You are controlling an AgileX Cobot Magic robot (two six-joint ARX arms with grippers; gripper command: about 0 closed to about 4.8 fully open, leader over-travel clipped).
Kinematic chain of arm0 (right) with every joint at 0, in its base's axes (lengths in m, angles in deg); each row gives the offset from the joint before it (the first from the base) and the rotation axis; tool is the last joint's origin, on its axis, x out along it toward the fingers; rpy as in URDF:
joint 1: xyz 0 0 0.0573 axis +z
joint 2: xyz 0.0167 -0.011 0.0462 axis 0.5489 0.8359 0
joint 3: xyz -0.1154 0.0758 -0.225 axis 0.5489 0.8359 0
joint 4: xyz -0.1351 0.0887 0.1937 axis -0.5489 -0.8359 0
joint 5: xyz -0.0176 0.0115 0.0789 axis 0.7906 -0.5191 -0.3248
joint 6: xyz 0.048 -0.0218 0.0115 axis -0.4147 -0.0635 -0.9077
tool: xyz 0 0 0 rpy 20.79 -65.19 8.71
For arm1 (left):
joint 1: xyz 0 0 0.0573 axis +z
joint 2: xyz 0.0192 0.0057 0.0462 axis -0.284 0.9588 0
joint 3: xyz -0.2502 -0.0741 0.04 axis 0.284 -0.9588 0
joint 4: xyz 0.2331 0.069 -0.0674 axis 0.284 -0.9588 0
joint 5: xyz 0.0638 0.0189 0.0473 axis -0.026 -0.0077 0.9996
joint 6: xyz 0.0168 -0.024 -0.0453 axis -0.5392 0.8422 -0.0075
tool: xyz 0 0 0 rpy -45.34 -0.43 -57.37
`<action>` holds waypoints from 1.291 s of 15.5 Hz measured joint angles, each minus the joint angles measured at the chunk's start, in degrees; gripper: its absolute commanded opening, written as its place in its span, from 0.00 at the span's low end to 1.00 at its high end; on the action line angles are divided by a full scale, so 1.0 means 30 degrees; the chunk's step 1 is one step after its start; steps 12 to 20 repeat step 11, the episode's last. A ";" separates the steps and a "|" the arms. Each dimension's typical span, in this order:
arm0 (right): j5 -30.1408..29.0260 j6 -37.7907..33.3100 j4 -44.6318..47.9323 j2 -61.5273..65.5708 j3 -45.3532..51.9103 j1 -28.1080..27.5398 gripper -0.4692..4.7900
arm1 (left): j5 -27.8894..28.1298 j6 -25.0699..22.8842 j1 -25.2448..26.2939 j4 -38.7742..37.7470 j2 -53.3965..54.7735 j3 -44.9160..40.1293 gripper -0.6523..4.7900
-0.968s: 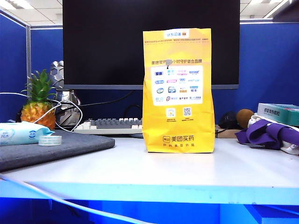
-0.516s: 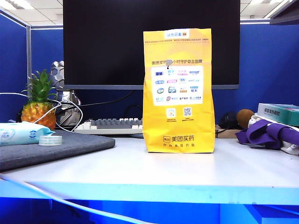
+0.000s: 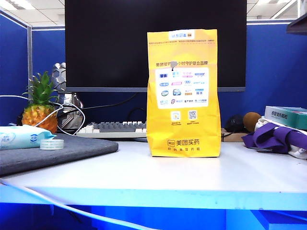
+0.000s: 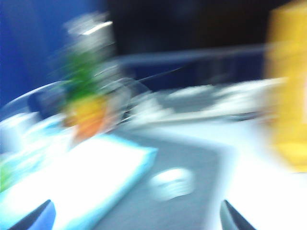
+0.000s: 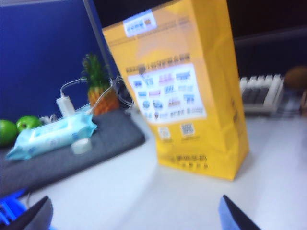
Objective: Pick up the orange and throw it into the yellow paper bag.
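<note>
yellow paper bag [image 3: 183, 93]: upright mid-table. pineapple [image 3: 39, 104]: far left. left gripper [image 4: 134, 218], right gripper [image 5: 134, 215]: both released, empty, above table.

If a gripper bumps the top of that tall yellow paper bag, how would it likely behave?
The yellow paper bag stands tall on a narrow base, so a knock near its top would probably tip it. Its thin, creased paper walls would likely buckle rather than resist. On the smooth white table it may also slide.
</note>
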 measured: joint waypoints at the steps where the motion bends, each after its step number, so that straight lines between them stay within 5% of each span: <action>1: 0.0000 0.0015 -0.0131 -0.0015 0.0000 0.0000 1.00 | 0.0022 0.0000 0.0765 -0.0284 -0.0211 -0.0204 1.00; 3: 0.0015 0.0007 -0.0248 -0.0015 0.0000 -0.0015 1.00 | 0.0197 0.0007 0.1851 -0.0809 -0.1253 -0.0794 1.00; 20: 0.0000 0.0015 -0.0299 -0.0015 0.0000 0.0015 1.00 | 0.0044 0.0007 0.1778 -0.1290 -0.1239 -0.1078 1.00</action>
